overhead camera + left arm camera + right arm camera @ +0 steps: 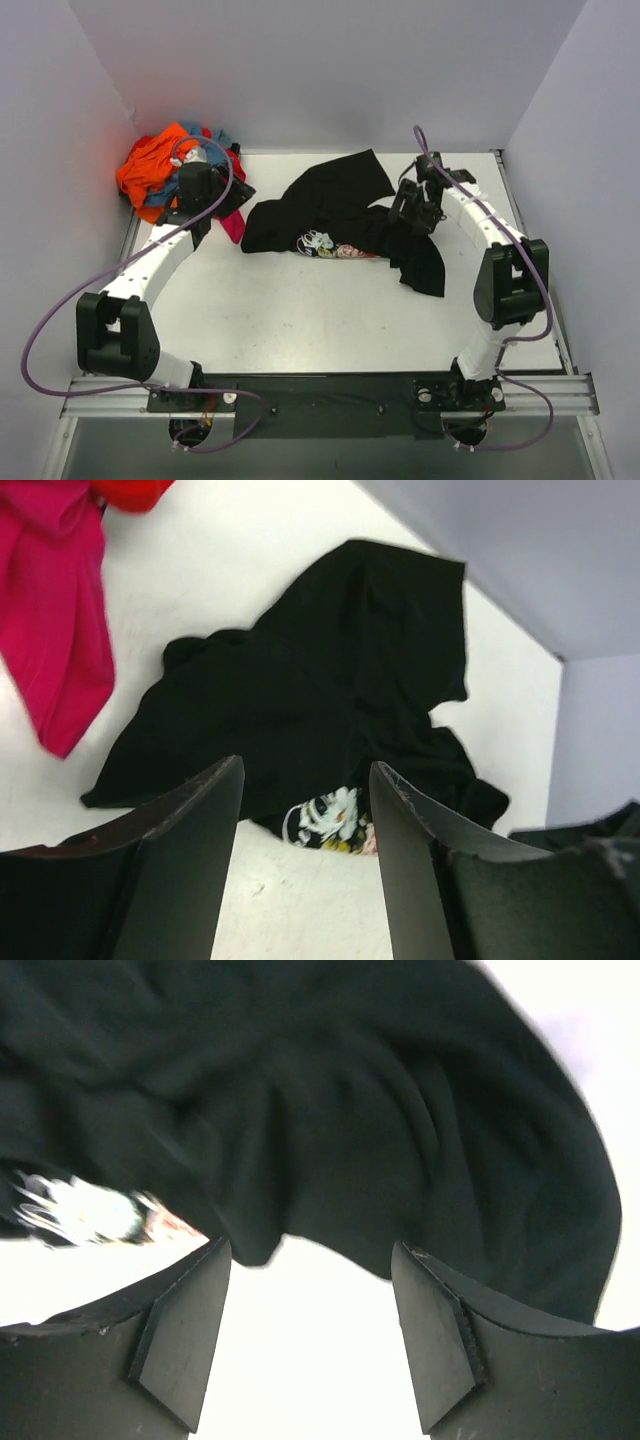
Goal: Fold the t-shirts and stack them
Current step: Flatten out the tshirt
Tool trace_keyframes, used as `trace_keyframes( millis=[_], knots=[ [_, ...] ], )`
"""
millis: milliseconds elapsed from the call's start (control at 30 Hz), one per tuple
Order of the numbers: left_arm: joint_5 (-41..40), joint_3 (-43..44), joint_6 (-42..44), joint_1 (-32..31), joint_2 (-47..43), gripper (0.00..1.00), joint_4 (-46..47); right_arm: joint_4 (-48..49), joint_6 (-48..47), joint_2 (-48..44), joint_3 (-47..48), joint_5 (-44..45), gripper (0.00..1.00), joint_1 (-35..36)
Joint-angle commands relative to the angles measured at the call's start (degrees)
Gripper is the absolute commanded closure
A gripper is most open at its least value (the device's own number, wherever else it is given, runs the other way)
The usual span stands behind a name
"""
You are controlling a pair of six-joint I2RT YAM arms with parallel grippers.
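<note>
At the far middle of the worktop [330, 320] the black shirt [340, 215] lies crumpled and unfolded. Its long axis runs left to right and dips nearer to you at the right end. One flap reaches toward the far wall, and the print [335, 248] shows along the near edge.

Your right hand [312, 1245] hangs over the right part of that shirt. Its jaws are well apart with nothing between them, and the black cloth begins just beyond the fingertips. Your left hand [305, 780] is off the shirt's left end, beside the pile [165, 165] of coloured shirts in the far-left corner. It is also open and holds nothing. From its wrist view the shirt lies ahead and to the right, with the magenta shirt [60, 630] trailing off the pile on the left.

So the right hand is the nearer one, already above cloth, while the left has bare worktop to cross before it meets the left edge. I judge that the next move is to spread the shirt flat along its axis, one hand at each end. Which folds are hem or shoulder I cannot tell.
</note>
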Motion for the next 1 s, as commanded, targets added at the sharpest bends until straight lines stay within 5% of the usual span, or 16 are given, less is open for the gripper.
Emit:
trace_keyframes(
  millis=[0,200,467,633,733,767,833,967],
  knots=[
    [-2.2,-6.5,1.1,0.0,-1.1,0.35,1.4,0.8,-0.9,-13.6,-13.9,3.9,0.40,3.2],
    [-4.2,-14.7,1.5,0.2,0.7,0.32,4.2,4.1,0.3,-20.0,-26.0,8.8,0.39,8.0],
    [-5.6,-15.3,4.0,1.8,8.5,0.29,8.0,10.7,2.2,-27.7,-38.9,13.1,0.36,7.7],
    [-2.8,-14.0,7.2,1.5,12.8,0.36,13.1,11.6,2.4,-28.5,-41.2,12.0,0.37,7.7],
    [0.8,-13.2,7.1,1.2,15.2,0.60,13.8,11.7,2.3,-28.5,-41.2,12.1,0.38,7.6],
    [1.8,-13.2,6.9,1.3,15.2,0.82,13.8,11.7,2.3,-28.5,-41.3,12.1,0.38,7.6],
    [1.8,-13.5,6.6,1.1,13.8,1.00,13.8,11.6,2.2,-28.1,-41.2,12.7,0.38,7.5],
    [0.8,-14.6,6.0,-0.3,7.2,1.00,11.0,11.0,3.6,-25.5,-41.3,14.4,0.32,6.3]
  ],
)
